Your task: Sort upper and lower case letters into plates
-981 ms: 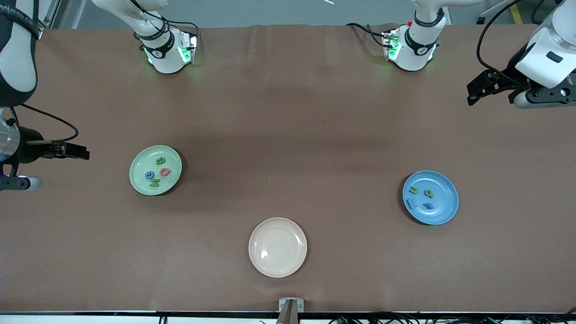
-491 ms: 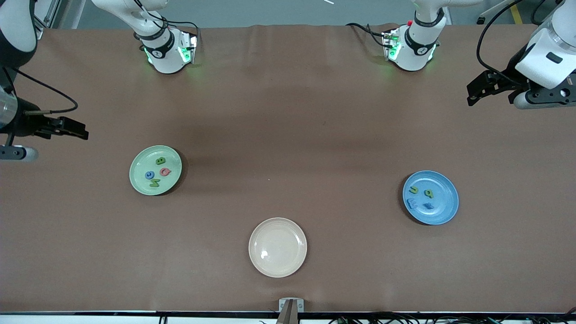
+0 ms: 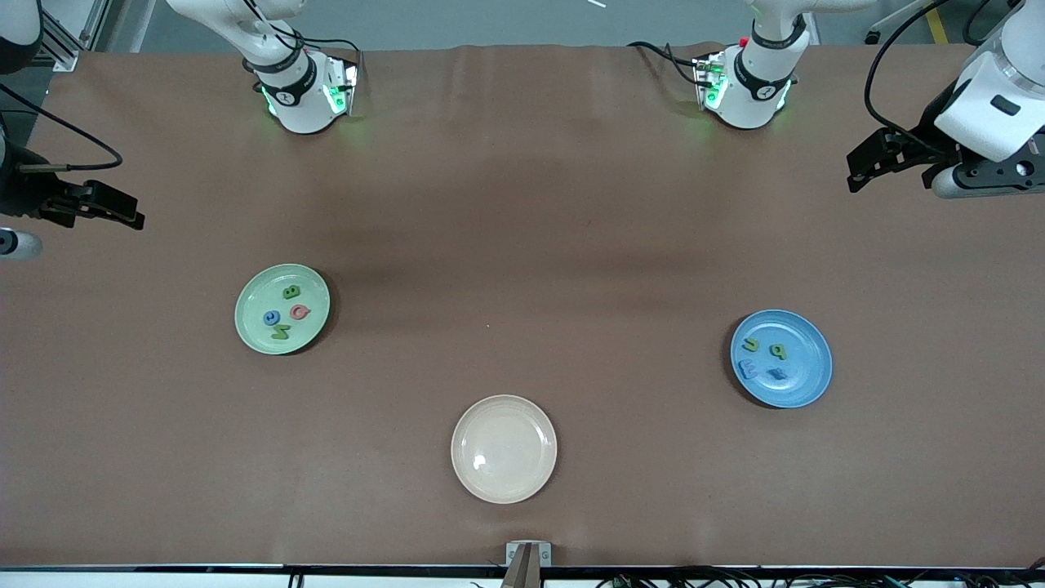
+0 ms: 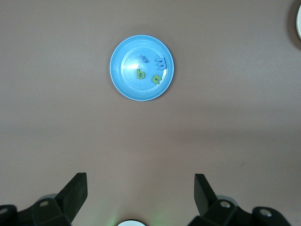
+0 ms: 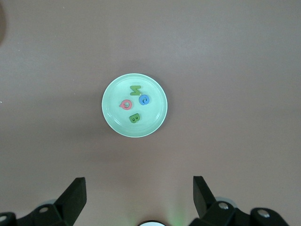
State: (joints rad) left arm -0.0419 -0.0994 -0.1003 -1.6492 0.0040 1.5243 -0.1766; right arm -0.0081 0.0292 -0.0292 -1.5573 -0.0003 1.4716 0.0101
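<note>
A long table (image 3: 522,204) covered in brown cloth fills the room in front of me, with the two white arm bases standing along its edge farthest from the front camera. The right arm hangs high over its own end of the table, and the right gripper (image 3: 106,208) is up in the air there, its two dark fingers (image 5: 75,193) spread wide with nothing between them. The left arm waits over its own end, the left gripper (image 3: 873,163) raised too, fingers (image 4: 77,188) spread apart and empty. Three round plates of equal size sit well apart on the cloth. The pale green plate (image 3: 253,327) lies toward the right arm's end, and the blue plate (image 3: 804,380) lies toward the left arm's end, a little nearer the front camera. The cream-white plate (image 3: 504,449) lies between them and nearest the front camera, with nothing on it. In the green plate are four small letters close together: a green B (image 3: 291,291), a pink Q (image 3: 300,312), a blue C (image 3: 272,318) and a green letter (image 3: 282,331) that reads as N or Z. In the blue plate are four more: two yellow-green letters (image 3: 763,348) side by side and two blue letters (image 3: 761,370) just nearer the front camera; I cannot read them with certainty.
</note>
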